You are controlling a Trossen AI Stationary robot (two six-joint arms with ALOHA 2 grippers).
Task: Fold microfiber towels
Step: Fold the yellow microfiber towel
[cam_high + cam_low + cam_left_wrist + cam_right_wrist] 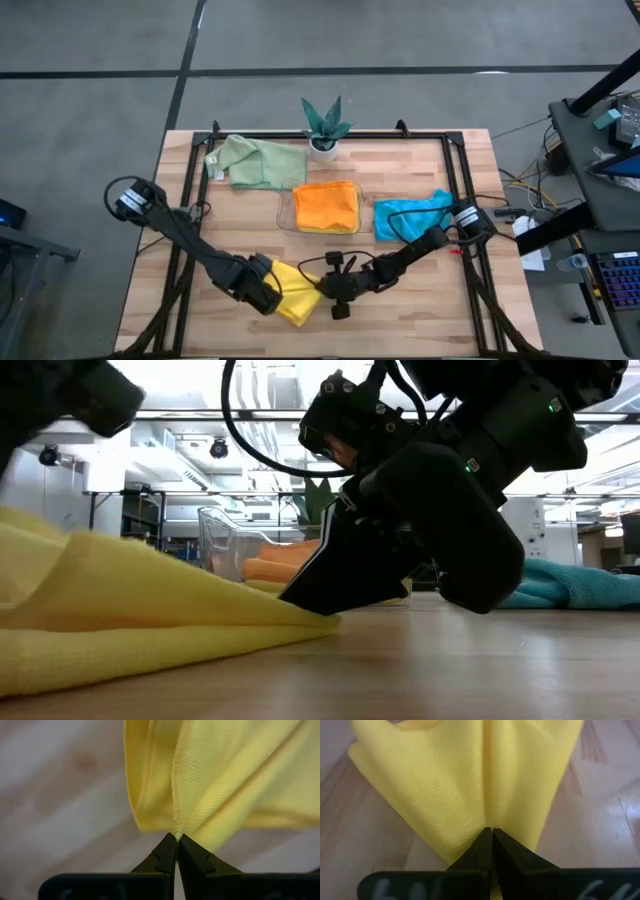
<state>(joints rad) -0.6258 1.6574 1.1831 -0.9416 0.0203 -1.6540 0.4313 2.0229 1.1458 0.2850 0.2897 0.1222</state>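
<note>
A yellow towel (pixel 296 296) lies bunched near the table's front edge, between my two grippers. My left gripper (pixel 274 293) is shut on its left part; my right gripper (pixel 322 290) is shut on its right part. An orange towel (pixel 326 207) lies folded in the clear tray (pixel 285 212), with a yellow one showing beneath it in the low view (pixel 262 586). A pale green towel (pixel 257 161) lies at the far left. A teal-blue towel (pixel 412 215) lies right of the tray. My left gripper pinches a stitched edge of the yellow towel (pixel 176 831) between its two fingertips, only at their free ends. The cloth spreads in folds away from the pinch. My right gripper pinches a fold of the yellow towel (pixel 489 824) between its two fingers, slanting down toward the table's left. The cloth there lies low on the table (pixel 310 622).
A small potted plant (pixel 325 128) stands at the far edge, behind the tray. A black frame (pixel 456 170) runs around the tabletop. Bare wood lies to the right of the yellow towel along the front edge.
</note>
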